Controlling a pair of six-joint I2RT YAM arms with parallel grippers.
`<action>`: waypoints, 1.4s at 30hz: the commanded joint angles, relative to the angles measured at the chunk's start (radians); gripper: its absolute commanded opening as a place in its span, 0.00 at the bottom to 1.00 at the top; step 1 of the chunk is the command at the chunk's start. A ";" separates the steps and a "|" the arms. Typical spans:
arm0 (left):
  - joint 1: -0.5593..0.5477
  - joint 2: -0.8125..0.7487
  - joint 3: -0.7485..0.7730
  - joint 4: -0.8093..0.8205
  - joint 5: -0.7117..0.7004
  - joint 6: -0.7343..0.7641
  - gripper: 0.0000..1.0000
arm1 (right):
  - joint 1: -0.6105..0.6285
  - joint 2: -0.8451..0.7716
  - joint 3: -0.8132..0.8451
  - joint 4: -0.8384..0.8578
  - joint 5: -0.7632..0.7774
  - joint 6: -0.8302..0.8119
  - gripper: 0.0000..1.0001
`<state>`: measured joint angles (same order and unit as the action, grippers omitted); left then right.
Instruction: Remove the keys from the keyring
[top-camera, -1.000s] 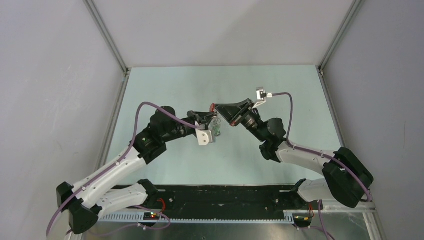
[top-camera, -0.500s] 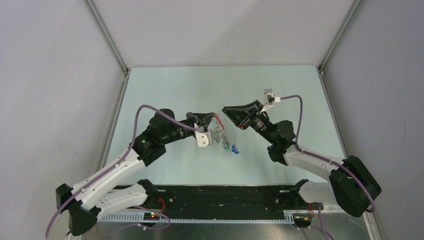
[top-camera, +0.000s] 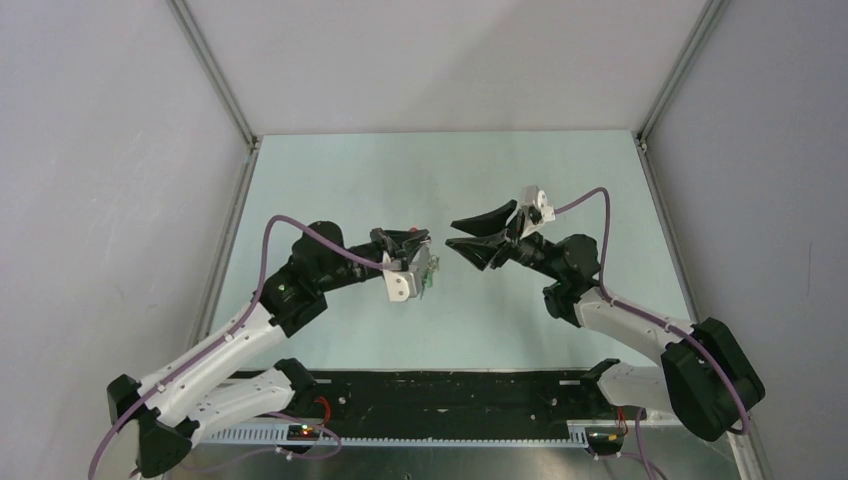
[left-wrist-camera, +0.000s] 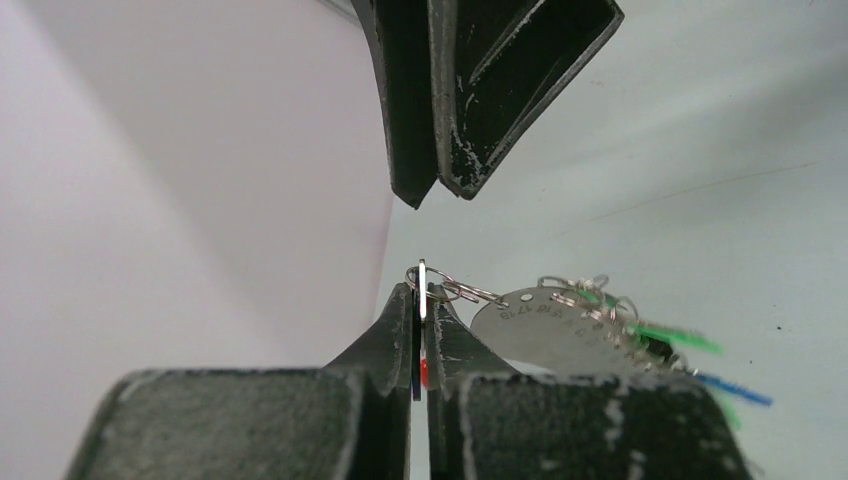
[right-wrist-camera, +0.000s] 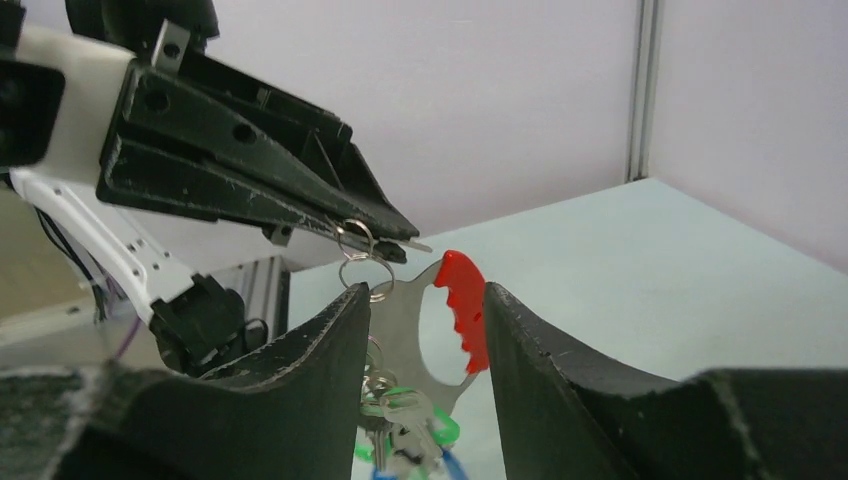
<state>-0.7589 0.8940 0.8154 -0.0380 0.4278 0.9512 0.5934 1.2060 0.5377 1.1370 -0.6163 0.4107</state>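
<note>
The left gripper (left-wrist-camera: 422, 300) is pinching a small silver ring (right-wrist-camera: 354, 238) tight. The keyring (right-wrist-camera: 462, 310) (a red-edged loop) is hanging beneath it, with the keys (right-wrist-camera: 405, 435) dangling lower, clear of the table (top-camera: 330, 190). The right gripper (top-camera: 451, 233) is facing it with jaws apart, seemingly just short of the loop.

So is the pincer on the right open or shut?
Open. The right pincer has its two fingers clearly apart, and the keys show through the gap between them.
</note>
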 joint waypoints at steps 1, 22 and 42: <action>0.006 -0.033 0.005 0.067 0.053 0.007 0.00 | -0.017 -0.018 0.027 -0.012 -0.123 -0.131 0.50; 0.007 -0.047 0.005 0.066 0.111 0.002 0.00 | 0.055 0.086 0.185 -0.064 -0.307 -0.136 0.45; 0.001 -0.039 -0.003 0.063 -0.005 0.014 0.00 | 0.127 -0.028 0.188 -0.420 -0.067 -0.367 0.58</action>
<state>-0.7582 0.8677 0.8135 -0.0383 0.4786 0.9535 0.7036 1.2133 0.6872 0.7692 -0.7933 0.1284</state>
